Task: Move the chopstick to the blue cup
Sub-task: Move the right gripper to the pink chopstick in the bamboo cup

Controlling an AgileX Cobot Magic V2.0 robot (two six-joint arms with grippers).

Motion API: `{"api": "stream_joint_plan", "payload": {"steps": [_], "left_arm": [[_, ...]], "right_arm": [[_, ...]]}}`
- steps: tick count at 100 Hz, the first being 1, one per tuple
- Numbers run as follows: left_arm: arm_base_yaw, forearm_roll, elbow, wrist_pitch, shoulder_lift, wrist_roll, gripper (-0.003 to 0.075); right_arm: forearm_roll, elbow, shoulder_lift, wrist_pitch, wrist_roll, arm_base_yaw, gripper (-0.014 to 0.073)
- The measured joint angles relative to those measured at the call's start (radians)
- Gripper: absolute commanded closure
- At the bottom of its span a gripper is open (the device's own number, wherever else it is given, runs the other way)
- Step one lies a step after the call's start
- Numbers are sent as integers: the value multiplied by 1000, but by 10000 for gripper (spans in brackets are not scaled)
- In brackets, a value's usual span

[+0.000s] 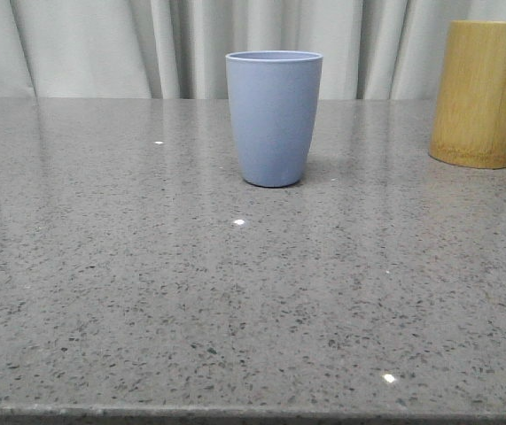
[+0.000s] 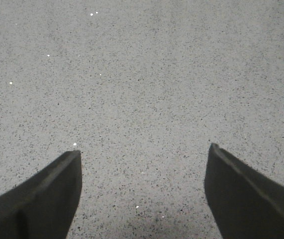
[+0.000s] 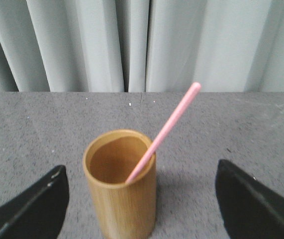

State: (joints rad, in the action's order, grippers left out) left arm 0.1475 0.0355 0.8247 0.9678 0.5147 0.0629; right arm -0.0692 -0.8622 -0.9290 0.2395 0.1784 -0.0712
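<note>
- Chopstick [image 3: 165, 130] is seen ahead of the right gripper [image 3: 142, 209], between its wide-open, empty jaws, leaning with its long axis tilted in the bamboo holder [image 3: 120, 186].
- Left gripper [image 2: 142, 194] is spread open over bare worktop [image 2: 146, 89], nothing held.
- Blue cup [image 1: 274, 118] is judged farther from the chopstick, mid-worktop, well apart from the holder.

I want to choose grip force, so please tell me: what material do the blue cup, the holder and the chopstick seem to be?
Blue cup: matte greyish-blue, evenly coloured, probably plastic or a fibre composite.
Holder: yellow-brown cylinder with fine vertical grain, looks like bamboo.
Chopstick: smooth pale pink stick, likely plastic, possibly painted wood.
</note>
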Motion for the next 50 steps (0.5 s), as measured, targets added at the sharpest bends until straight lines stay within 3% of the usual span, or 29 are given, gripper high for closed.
{"api": "stream_joint_plan", "payload": {"steps": [18,50], "left_arm": [[0,0,0,0,0,0,218],[0,0,0,0,0,0,218]], "right_arm": [[0,34,-96,-172,0,6,-9],[44,115,-168,-387,5,122,-9]]}}
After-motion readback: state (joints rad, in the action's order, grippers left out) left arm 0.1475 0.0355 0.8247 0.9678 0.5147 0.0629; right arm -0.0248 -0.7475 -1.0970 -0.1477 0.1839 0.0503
